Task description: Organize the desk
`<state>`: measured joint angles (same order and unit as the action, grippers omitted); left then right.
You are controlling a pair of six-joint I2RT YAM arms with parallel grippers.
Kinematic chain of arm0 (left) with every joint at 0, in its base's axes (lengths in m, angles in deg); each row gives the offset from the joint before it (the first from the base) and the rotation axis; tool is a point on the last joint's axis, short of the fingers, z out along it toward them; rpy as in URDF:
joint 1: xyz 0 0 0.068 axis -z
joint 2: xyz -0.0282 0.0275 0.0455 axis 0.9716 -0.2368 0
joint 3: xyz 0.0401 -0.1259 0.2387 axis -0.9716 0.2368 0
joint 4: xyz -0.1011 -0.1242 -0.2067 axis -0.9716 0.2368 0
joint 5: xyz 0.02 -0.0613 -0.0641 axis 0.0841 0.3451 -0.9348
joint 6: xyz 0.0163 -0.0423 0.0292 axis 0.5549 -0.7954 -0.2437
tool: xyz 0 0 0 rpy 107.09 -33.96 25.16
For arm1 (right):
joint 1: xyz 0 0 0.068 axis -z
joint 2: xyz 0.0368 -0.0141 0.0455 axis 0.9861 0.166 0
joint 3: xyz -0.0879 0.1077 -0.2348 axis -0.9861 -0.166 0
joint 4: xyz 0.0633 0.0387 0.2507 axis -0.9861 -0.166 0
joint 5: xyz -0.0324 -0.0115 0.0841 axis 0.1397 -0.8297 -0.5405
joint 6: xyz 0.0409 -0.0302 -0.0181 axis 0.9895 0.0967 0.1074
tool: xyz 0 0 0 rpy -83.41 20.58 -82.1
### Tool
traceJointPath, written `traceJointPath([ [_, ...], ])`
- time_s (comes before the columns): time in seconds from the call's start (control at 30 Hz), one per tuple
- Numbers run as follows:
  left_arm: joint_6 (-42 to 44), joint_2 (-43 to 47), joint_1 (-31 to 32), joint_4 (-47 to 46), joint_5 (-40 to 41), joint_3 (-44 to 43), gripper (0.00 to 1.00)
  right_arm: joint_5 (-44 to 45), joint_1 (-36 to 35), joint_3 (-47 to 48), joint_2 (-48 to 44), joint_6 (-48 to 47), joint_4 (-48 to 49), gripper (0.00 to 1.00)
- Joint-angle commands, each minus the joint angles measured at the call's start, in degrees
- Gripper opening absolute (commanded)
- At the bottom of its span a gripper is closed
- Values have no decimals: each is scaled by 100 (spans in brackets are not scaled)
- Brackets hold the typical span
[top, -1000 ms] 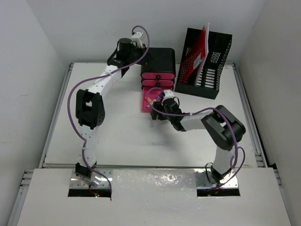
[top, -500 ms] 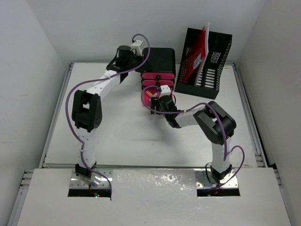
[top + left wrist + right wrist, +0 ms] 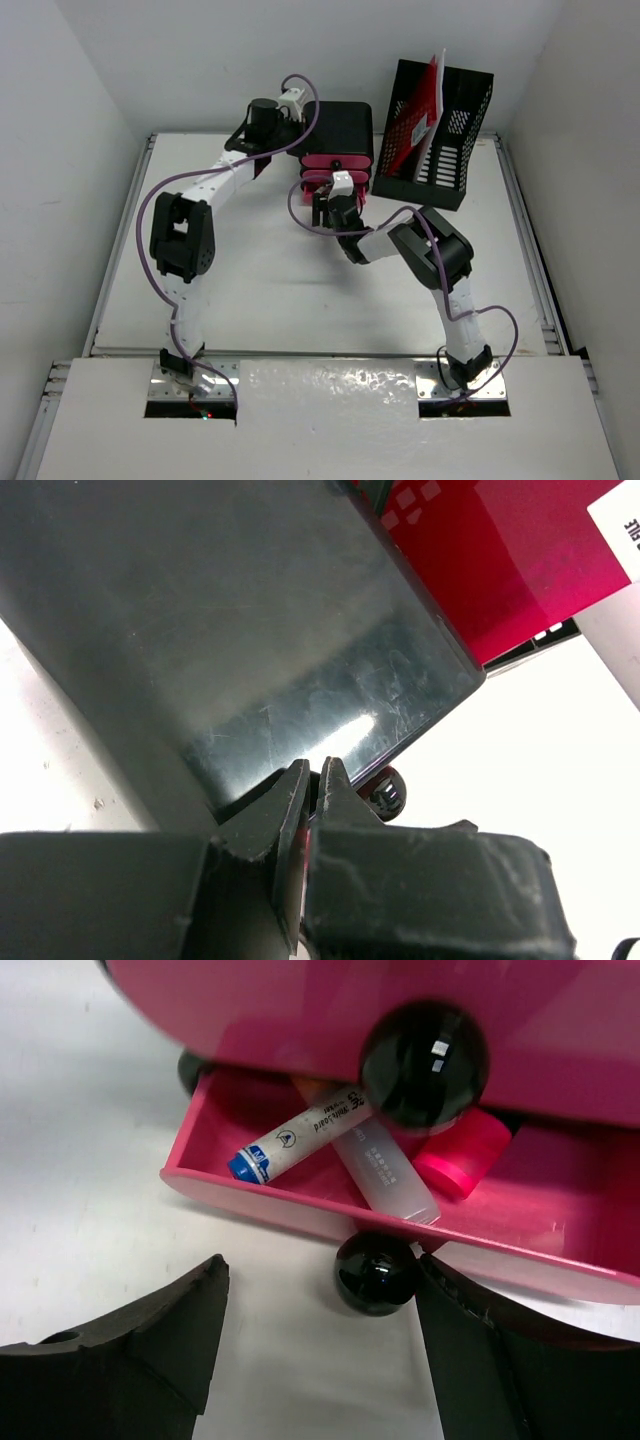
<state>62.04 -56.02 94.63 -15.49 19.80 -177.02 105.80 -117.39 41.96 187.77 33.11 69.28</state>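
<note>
Above the white desk (image 3: 250, 290) between pale walls (image 3: 60, 150), left hand (image 3: 313, 772) clenched, right hand (image 3: 322, 1272) released.

Place: you are working in a lab cell staged as an office.
Signs: white panels (image 3: 60, 150) are boxing in the desk (image 3: 270, 300); a file rack (image 3: 460, 110) and drawers (image 3: 340, 125) are standing there.

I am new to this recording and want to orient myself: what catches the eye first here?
The pink drawer, partly open at the bottom of the black cabinet at the far middle of the desk, holds pens. The right claw is open around its black knob. To the right stands a black mesh rack with a red folder.
</note>
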Motion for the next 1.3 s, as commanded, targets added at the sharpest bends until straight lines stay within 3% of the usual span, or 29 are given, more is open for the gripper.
traceJointPath([
  [0.0, 175, 49, 48, 750, -28, 175, 0, 138, 12, 324, 183, -85, 834, 72],
  [0.5, 236, 181, 57, 988, -213, 228, 0, 446, 179, 807, 781, -137, 1854, 80],
  [0.87, 227, 146, 57, 1032, -336, 149, 0, -28, 399, 1107, 1081, 354, 2268, 82],
  [1.1, 262, 418, 66, 1199, -196, 105, 0, -511, 355, -604, -481, 1180, 1970, 83],
  [1.13, 263, 558, 57, 1295, -108, 44, 0, -564, 346, -782, -1085, 1198, 1525, 96],
  [1.17, 263, 637, 66, 1348, -73, 8, 0, -608, 320, -932, -1404, 1173, 1268, 99],
  [1.27, 263, 1059, 57, 1585, 155, -27, 17, -749, 294, -1564, -2626, 980, 144, 99],
])
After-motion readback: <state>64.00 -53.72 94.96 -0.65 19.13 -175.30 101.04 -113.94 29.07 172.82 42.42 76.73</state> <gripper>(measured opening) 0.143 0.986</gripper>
